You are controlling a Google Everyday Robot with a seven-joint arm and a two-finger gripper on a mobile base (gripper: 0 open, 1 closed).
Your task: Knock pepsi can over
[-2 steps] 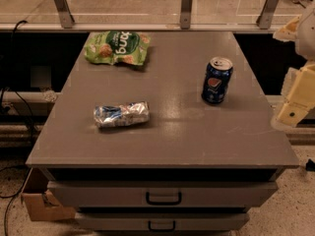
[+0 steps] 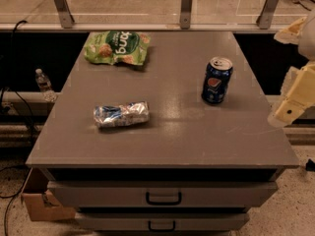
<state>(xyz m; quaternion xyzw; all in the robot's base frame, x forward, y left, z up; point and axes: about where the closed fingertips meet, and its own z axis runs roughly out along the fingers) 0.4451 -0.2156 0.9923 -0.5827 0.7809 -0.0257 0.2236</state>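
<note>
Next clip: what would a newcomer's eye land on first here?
The pepsi can stands upright on the right part of the grey table, the one tall thing there. The cream gripper hangs at the table's right edge, beside the can but apart from it. A green snack bag lies at the far left and a crumpled foil packet left of centre.

The cream end effector (image 2: pixel 289 107) hangs at the view's right edge, just off the side of a grey surface (image 2: pixel 162 141). Below it and across, two grey drawers (image 2: pixel 162 194) carry dark handles. Beyond it, metal posts (image 2: pixel 186 6) rise from a rail. The speckled floor (image 2: pixel 290 220) lies beneath it. Far across from it sit a cardboard box (image 2: pixel 37 203), dark cables (image 2: pixel 9 183) and a water bottle (image 2: pixel 44 85). The light is dim.
</note>
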